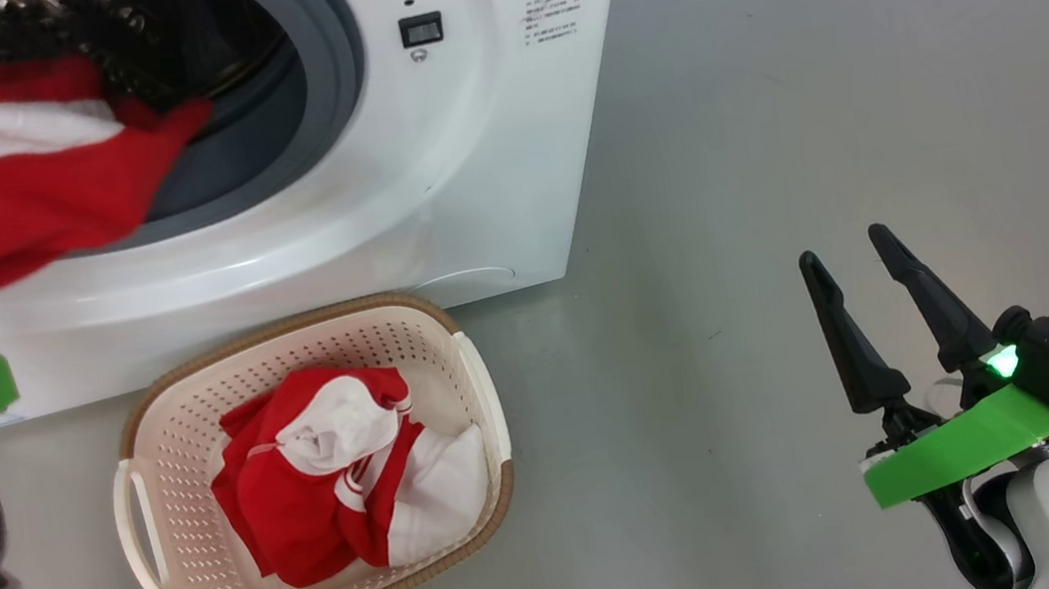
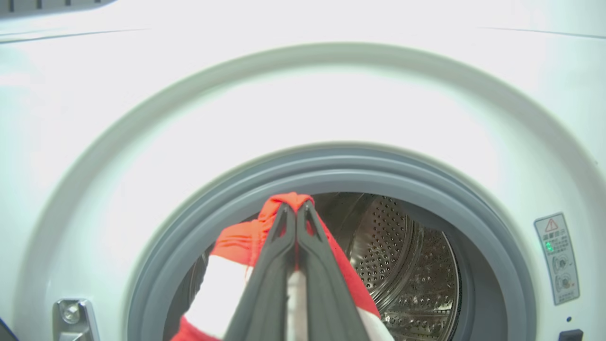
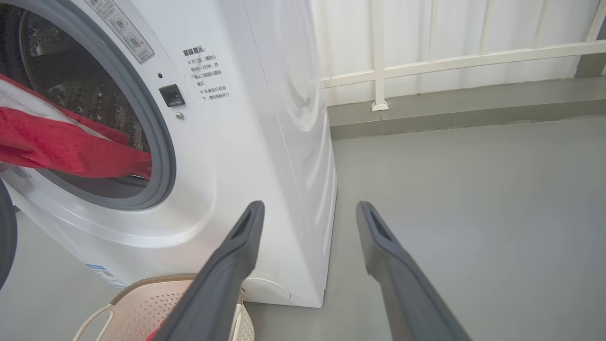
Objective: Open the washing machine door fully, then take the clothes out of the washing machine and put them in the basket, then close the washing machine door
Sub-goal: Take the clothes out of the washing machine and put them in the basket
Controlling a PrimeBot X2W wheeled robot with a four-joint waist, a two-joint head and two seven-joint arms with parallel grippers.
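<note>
The white washing machine (image 1: 489,169) takes up the upper left of the head view, its round opening uncovered and ringed by a grey rubber seal (image 1: 335,57). Grey floor (image 1: 811,99) spreads across the right half of that view, and in the right wrist view a white railing (image 3: 378,57) runs along the top, behind the machine. The cream basket (image 1: 190,426) with its brown rim sits on the floor at the lower centre-left of the head view, just in front of the machine's base. A crumpled garment (image 1: 310,501), red with white panels, lies inside the basket. A stretched garment (image 1: 4,208) of the same colours hangs out of the opening at the upper left, one end inside the steel drum (image 2: 407,255). In the left wrist view the left gripper (image 2: 297,207) rises from the bottom centre with its fingers pressed together, pinching a fold of that red cloth in front of the seal. The right gripper (image 1: 844,247) stands at the lower right of the head view, fingers spread apart with nothing between them, over bare floor and well apart from the basket. A small warning sticker (image 2: 556,255) sits at the right edge of the left wrist view.
</note>
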